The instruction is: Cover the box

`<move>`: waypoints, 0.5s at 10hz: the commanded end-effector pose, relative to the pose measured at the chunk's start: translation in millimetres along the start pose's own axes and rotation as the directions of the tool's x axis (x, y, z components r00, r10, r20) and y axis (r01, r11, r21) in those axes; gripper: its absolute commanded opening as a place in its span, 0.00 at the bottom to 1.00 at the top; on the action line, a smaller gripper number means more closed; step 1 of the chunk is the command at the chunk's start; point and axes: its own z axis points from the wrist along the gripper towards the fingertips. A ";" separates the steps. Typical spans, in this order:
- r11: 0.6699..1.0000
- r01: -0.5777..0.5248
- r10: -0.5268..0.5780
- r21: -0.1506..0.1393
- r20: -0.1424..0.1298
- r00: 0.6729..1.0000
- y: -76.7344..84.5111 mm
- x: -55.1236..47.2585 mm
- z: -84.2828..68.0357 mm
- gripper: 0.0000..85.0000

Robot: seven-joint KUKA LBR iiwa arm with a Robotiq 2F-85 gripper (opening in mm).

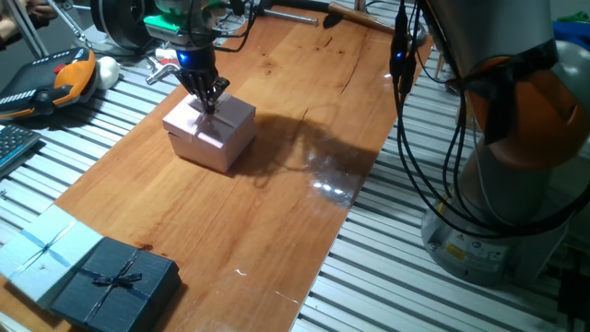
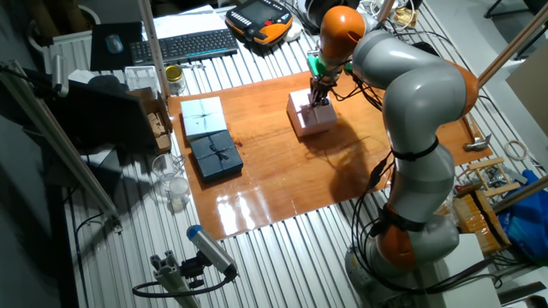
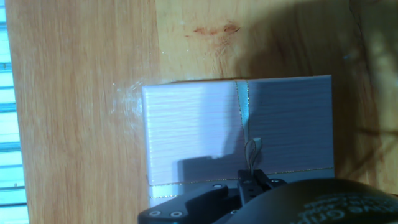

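The pale-pink box (image 1: 210, 132) stands on the wooden board (image 1: 277, 221) at its far left, with its matching lid (image 3: 199, 127) sitting flat on top, so the inside is hidden. A thin ribbon with a small knot (image 3: 252, 149) runs across the lid. My gripper (image 1: 211, 103) points straight down onto the lid's middle. Its fingers are drawn close together at the ribbon knot. The box also shows in the other fixed view (image 2: 312, 118), under the gripper (image 2: 320, 96). In the hand view the gripper (image 3: 254, 179) touches the lid near the knot.
A dark navy box with a bow (image 1: 115, 281) and a light blue ribboned box (image 1: 44, 247) lie at the board's near left corner. An orange teach pendant (image 1: 55, 78) and tools lie beyond the far edge. Black cables (image 1: 406, 55) hang at the right, by the arm's base.
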 end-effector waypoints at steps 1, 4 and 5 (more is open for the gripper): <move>1.000 0.000 0.000 0.000 0.000 1.000 0.2 0.0 0.0 0.00; 1.000 0.000 0.000 0.000 -0.002 1.000 1.1 0.4 4.0 0.00; 1.000 0.000 0.000 0.002 -0.001 1.000 1.4 -0.1 3.8 0.00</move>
